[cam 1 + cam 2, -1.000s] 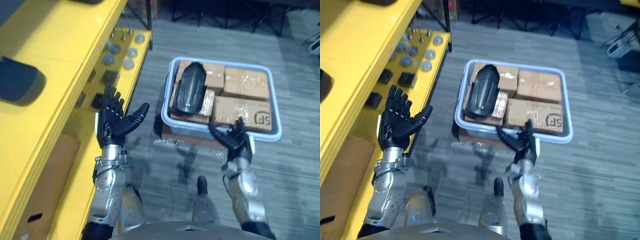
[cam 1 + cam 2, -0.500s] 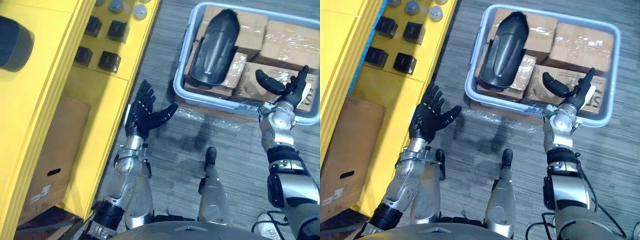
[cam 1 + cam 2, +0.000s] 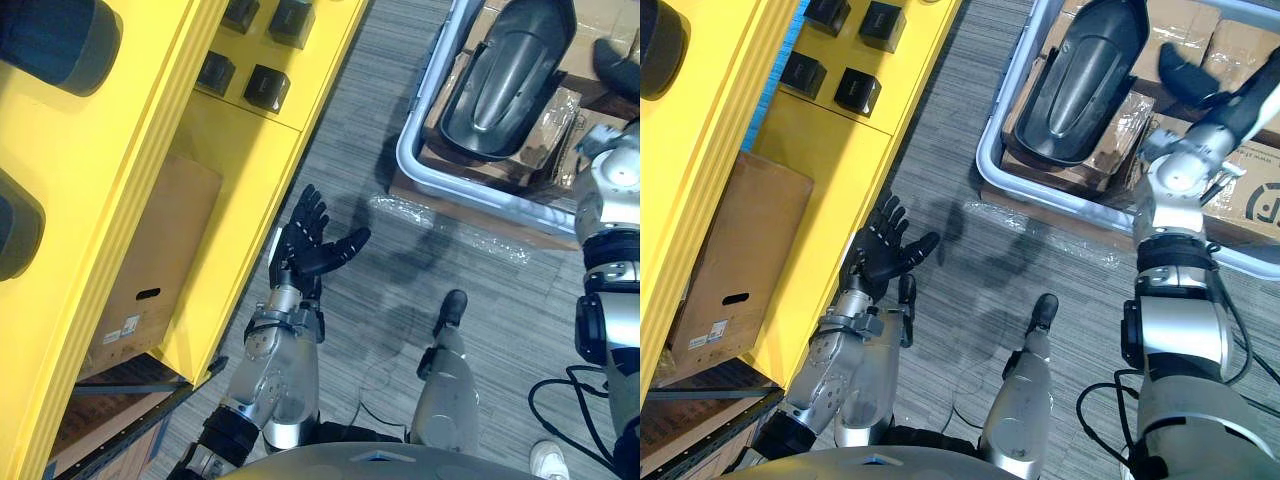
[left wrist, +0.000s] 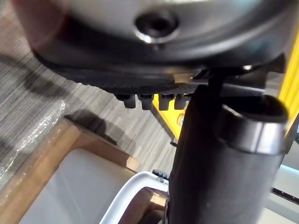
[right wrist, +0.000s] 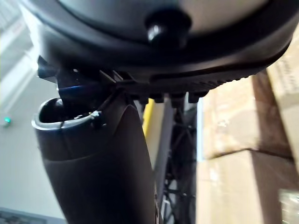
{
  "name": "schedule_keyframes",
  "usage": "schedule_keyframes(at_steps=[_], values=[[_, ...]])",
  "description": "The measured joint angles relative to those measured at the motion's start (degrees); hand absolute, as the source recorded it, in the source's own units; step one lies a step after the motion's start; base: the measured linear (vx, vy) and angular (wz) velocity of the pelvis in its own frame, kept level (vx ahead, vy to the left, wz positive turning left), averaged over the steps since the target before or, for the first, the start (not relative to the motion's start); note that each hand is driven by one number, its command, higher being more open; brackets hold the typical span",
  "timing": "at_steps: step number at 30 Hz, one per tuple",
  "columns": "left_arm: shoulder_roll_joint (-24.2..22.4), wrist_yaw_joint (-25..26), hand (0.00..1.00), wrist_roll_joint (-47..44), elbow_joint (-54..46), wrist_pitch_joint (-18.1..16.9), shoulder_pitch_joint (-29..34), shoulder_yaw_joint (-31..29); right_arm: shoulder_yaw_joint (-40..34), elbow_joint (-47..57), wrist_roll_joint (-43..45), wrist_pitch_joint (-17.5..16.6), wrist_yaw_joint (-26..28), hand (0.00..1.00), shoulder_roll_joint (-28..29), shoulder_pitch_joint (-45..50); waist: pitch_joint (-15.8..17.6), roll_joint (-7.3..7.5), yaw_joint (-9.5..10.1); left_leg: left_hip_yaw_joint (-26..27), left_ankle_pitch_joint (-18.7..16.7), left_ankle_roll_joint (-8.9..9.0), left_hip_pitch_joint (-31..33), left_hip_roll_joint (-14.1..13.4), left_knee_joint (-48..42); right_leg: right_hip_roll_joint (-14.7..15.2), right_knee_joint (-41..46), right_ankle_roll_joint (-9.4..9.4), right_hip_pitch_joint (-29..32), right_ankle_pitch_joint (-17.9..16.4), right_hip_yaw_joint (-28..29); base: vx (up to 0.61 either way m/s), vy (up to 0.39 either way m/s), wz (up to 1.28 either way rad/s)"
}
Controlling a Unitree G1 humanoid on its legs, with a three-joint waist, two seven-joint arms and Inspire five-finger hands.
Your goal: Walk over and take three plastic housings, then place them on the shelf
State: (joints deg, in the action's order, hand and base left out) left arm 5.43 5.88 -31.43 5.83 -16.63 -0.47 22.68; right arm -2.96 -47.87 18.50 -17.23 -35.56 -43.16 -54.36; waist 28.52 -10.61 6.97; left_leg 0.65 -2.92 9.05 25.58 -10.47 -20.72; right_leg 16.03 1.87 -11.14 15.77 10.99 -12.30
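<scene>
Right eye view: housing (image 3: 1080,85) in bin (image 3: 992,168) beside right hand's (image 3: 1228,102) straight, empty fingers (image 3: 1262,76).

A pale bin (image 3: 402,150) sits on a brown cardboard box on the grey carpet (image 3: 360,130) at about one o'clock, packed with brown taped parcels (image 3: 1252,195). A strip of crumpled clear film (image 3: 480,240) lies on the carpet just beside the bin's near edge. Four small black blocks (image 3: 265,87) stand in two pairs at eleven o'clock, and at nine o'clock a plain cardboard box (image 3: 150,270) with a hand slot and a white label sits low down.
</scene>
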Motion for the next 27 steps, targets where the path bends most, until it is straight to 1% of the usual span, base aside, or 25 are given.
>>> schedule_keyframes(at_steps=[3, 5, 8, 10, 11, 13, 14, 15, 17, 19, 23, 27], values=[[0.0, 0.0, 1.0, -1.5, 0.0, -1.1, 1.0, 0.0, -0.8, 4.6, -2.4, 0.0, -3.3, 1.0, -2.1, -0.7, 0.0, 0.0, -0.68, 0.2, 0.1, -0.01, -0.2, 0.0, 0.0, 0.1, 0.2, 0.0, 0.1, 0.0, 0.1, 0.0, 0.001, -0.02], [0.0, -0.1, 1.0, -2.3, 0.0, -1.2, 1.3, 0.2, -1.7, 8.9, -4.5, 0.0, -5.2, 1.0, -3.9, -0.7, 0.0, 0.0, -1.1, 0.9, 0.2, 0.04, -0.9, -0.1, 0.2, 0.1, 0.2, 0.01, 0.0, 0.0, 0.6, -0.02, 0.001, -0.14], [0.0, -0.1, 1.0, -3.0, 0.0, -1.9, 1.5, 0.4, -2.4, 13.0, -4.9, 0.2, -5.1, 1.0, -4.1, -0.7, 0.0, 0.0, -1.78, 1.9, 0.4, 0.06, -2.2, -0.2, 1.1, 0.2, 0.3, 0.04, 0.0, 0.0, 1.5, -0.01, -0.002, -0.15], [0.0, -0.1, 1.0, -4.0, -0.2, -2.3, 1.6, 1.0, -1.9, 14.4, -5.5, 1.5, -3.6, 1.0, -4.1, -0.7, 0.0, -0.02, -2.7, 2.2, 0.7, 0.13, -2.6, -0.2, 1.6, 0.2, 0.4, 0.14, 0.0, -0.1, 1.6, -0.02, -0.006, -0.07], [0.0, -0.1, 1.0, -4.0, -0.2, -2.3, 1.5, 1.3, -1.9, 14.4, -6.0, 2.3, -3.2, 1.0, -4.1, -0.6, 0.0, -0.01, -2.74, 2.3, 0.8, 0.15, -2.9, -0.2, 1.9, 0.2, 0.4, 0.15, 0.0, -0.1, 1.7, -0.02, -0.007, -0.05], [0.0, -0.1, 1.0, -3.9, -0.2, -2.3, 1.6, 2.4, -0.4, 13.7, -6.4, 5.6, -0.9, 1.0, -4.0, -0.5, 0.0, -0.03, -2.73, 2.8, 1.6, 0.18, -3.9, -0.2, 3.2, 0.2, 0.6, 0.29, 0.0, -0.2, 2.0, -0.02, -0.012, -0.07], [0.0, -0.1, 1.0, -3.9, -0.2, -2.3, 1.6, 2.8, 1.2, 12.4, -6.5, 6.7, 0.6, 1.0, -4.0, -0.5, 0.0, -0.05, -2.7, 2.8, 1.9, 0.29, -4.3, -0.2, 3.8, 0.2, 0.7, 0.4, 0.0, -0.2, 2.0, 0.0, 0.0, 0.0], [0.0, -0.1, 1.0, -3.9, -0.2, -2.3, 1.5, 3.0, 1.9, 11.6, -6.8, 7.1, 1.4, 1.0, -4.0, -0.5, 0.0, -0.05, -2.7, 2.8, 2.1, 0.34, -4.4, -0.2, 4.2, 0.2, 0.8, 0.43, 0.0, -0.3, 2.0, 0.0, 0.0, 0.0], [-0.1, -0.1, 1.0, -3.9, -0.1, -2.3, 1.5, 3.7, 4.2, 8.9, -8.1, 8.4, 3.3, 1.0, -3.9, -0.5, 0.0, -0.06, -2.38, 2.6, 2.7, 0.43, -4.5, -0.2, 4.9, 0.2, 0.8, 0.48, 0.1, -0.3, 1.8, -0.01, -0.008, 0.07], [0.0, -0.4, 1.0, -4.1, 0.4, -2.3, 1.3, 4.5, 7.2, 4.5, -9.2, 10.0, 6.3, 1.0, -3.8, -0.5, 0.0, -0.09, -1.56, 2.3, 3.4, 0.44, -4.6, -0.1, 5.9, 0.2, 0.9, 0.56, 0.1, -0.3, 1.4, -0.01, -0.006, 0.09], [-0.3, -1.0, 1.0, -5.2, 1.1, -2.3, 0.8, 4.7, 10.5, -1.9, -9.2, 13.6, 10.1, 1.0, -3.0, -0.6, -0.1, -0.11, -0.15, 1.4, 4.4, 0.53, -4.5, 0.1, 7.3, 0.2, 1.0, 0.66, 0.1, -0.4, 0.4, 0.0, -0.008, 0.11], [-0.4, -2.6, 1.0, -8.4, 1.4, -2.3, 0.8, 4.7, 12.2, -3.7, -9.2, 15.5, 12.4, 1.0, -2.8, -0.6, -0.1, -0.16, 0.54, 0.7, 5.7, 0.59, -4.6, 0.3, 8.9, 0.3, 1.0, 0.68, 0.1, -0.4, -0.4, 0.01, -0.009, 0.12]])
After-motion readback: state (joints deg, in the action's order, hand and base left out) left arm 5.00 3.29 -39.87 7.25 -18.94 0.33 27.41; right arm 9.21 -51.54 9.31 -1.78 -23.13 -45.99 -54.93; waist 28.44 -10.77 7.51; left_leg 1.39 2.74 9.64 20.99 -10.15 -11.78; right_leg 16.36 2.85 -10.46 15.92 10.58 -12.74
